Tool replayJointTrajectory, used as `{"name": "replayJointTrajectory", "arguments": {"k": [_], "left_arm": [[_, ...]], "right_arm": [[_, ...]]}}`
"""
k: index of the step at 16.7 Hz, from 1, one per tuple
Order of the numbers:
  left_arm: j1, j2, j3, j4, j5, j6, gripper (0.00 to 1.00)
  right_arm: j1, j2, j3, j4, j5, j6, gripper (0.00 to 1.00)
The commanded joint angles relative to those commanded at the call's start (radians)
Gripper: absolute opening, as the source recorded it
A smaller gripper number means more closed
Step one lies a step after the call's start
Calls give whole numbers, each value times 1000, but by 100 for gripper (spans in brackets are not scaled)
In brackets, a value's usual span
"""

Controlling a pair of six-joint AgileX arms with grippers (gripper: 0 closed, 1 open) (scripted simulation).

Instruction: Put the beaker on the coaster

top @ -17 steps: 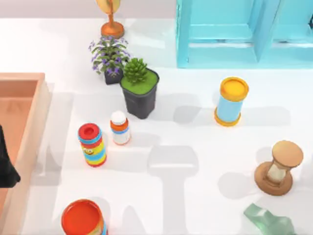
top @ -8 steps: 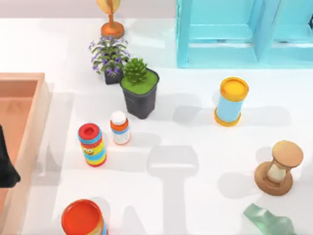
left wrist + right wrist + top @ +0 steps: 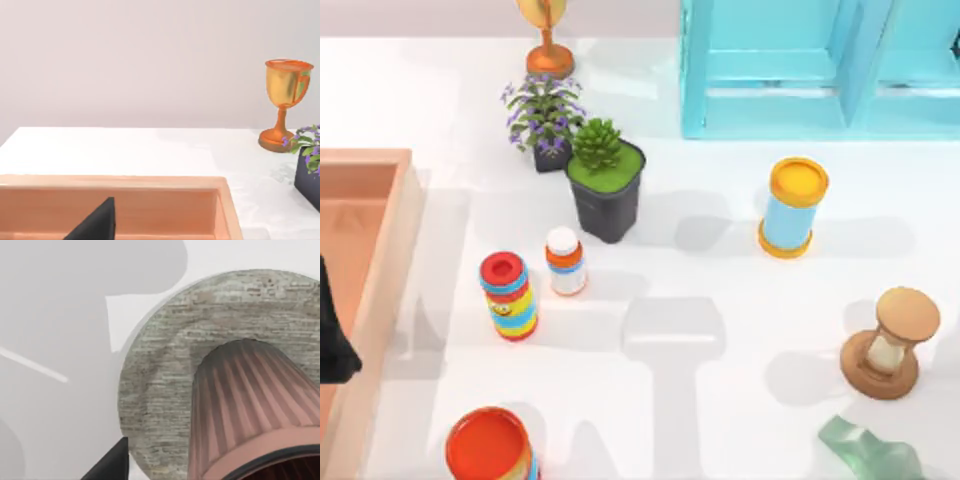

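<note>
Right gripper (image 3: 165, 475), whose opening I cannot tell, is hovering at the beaker (image 3: 250, 410), which is sitting on the coaster (image 3: 160, 385), so placement is appearing done, release unconfirmed.

We see no change between the earlier top views and now. Nothing on the table (image 3: 740, 300) shifts: the striped red-topped canister (image 3: 508, 296), the small white-capped bottle (image 3: 565, 261), the light-blue cylinder with yellow top (image 3: 790, 208) and the hourglass (image 3: 891, 342) at about 4 o'clock all hold their spots and their poses. The dark piece of our left arm (image 3: 332, 335) at 9 o'clock, over the wooden tray (image 3: 380, 300), sits exactly where it was.
</note>
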Motion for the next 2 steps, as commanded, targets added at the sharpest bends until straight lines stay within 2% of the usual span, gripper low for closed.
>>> {"name": "replayJointTrajectory", "arguments": {"k": [2], "left_arm": [[0, 0, 0, 0, 0, 0, 100]], "right_arm": [[0, 0, 0, 0, 0, 0, 100]]}}
